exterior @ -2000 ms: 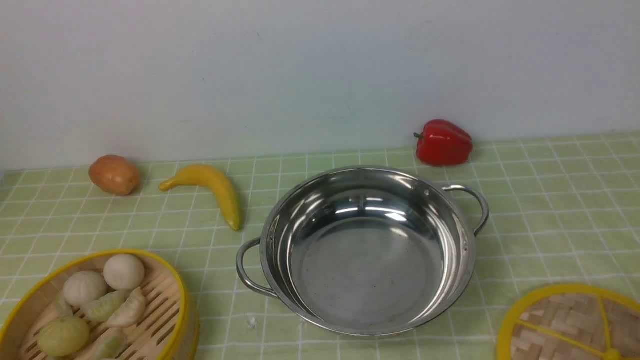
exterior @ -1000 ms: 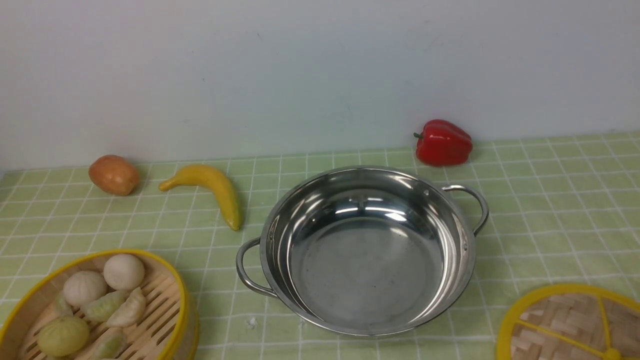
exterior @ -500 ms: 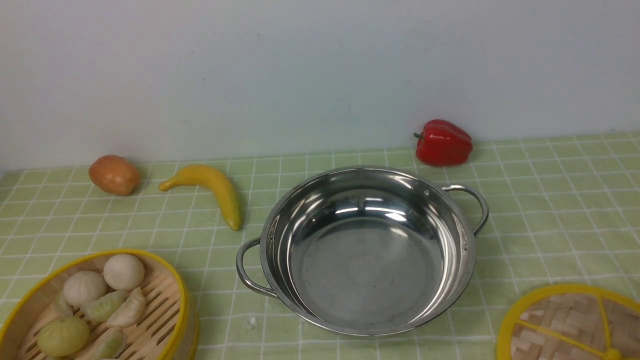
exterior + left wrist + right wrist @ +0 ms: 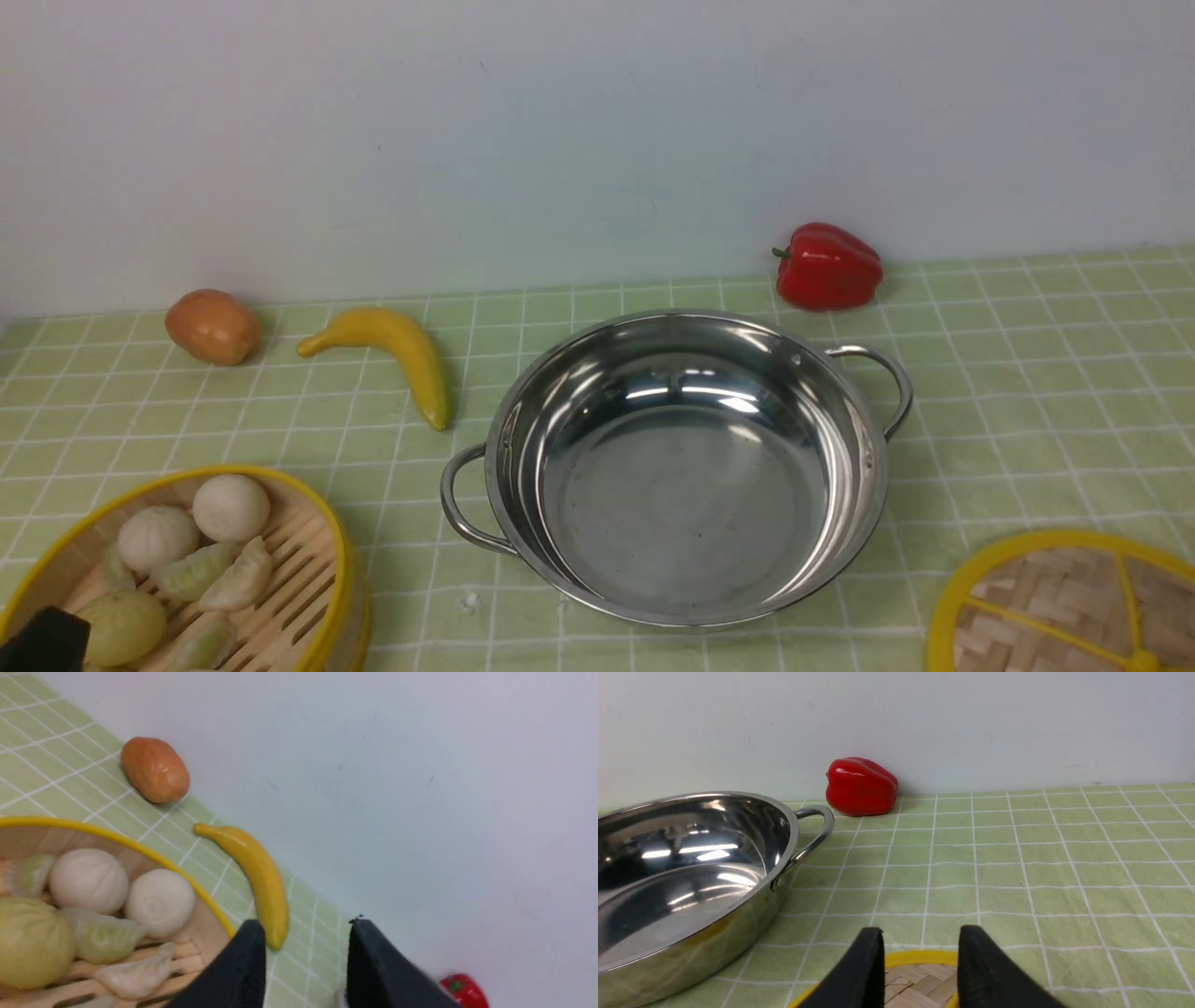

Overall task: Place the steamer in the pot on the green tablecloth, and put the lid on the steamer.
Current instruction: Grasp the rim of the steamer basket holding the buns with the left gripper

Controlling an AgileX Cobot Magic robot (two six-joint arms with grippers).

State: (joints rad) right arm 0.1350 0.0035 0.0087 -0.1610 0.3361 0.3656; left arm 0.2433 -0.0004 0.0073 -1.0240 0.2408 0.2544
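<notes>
On the green tablecloth (image 4: 1027, 392), the pot (image 4: 681, 523) sits near the middle with nothing in it, one loop handle turned toward the near left and the other toward the far right. The steamer (image 4: 297, 571) stands on the cloth at the near left, apart from the pot, and is cut off by the edge of the front view. White and pale green buns and dumplings (image 4: 157, 537) lie on its slatted floor. The lid (image 4: 1055, 607) lies flat on the cloth at the near right, also apart from the pot and only partly in view. Along the back, by the white wall (image 4: 560, 140), there are a potato (image 4: 213, 325), a banana (image 4: 401, 350) just to its right and a red pepper (image 4: 829, 266) behind the pot's far handle. The left gripper (image 4: 306, 933) is spread apart and grips nothing. In its wrist view one finger shows in front of the steamer's inside and the other in front of the cloth beyond the yellow rim, though whether either touches the basket cannot be told. In the front view only a black bit of it shows, at the bottom left corner in front of the steamer. The right gripper (image 4: 920, 942) is likewise parted and empty, and its two fingers show in front of the lid's yellow rim. Contact with the lid cannot be made out.
</notes>
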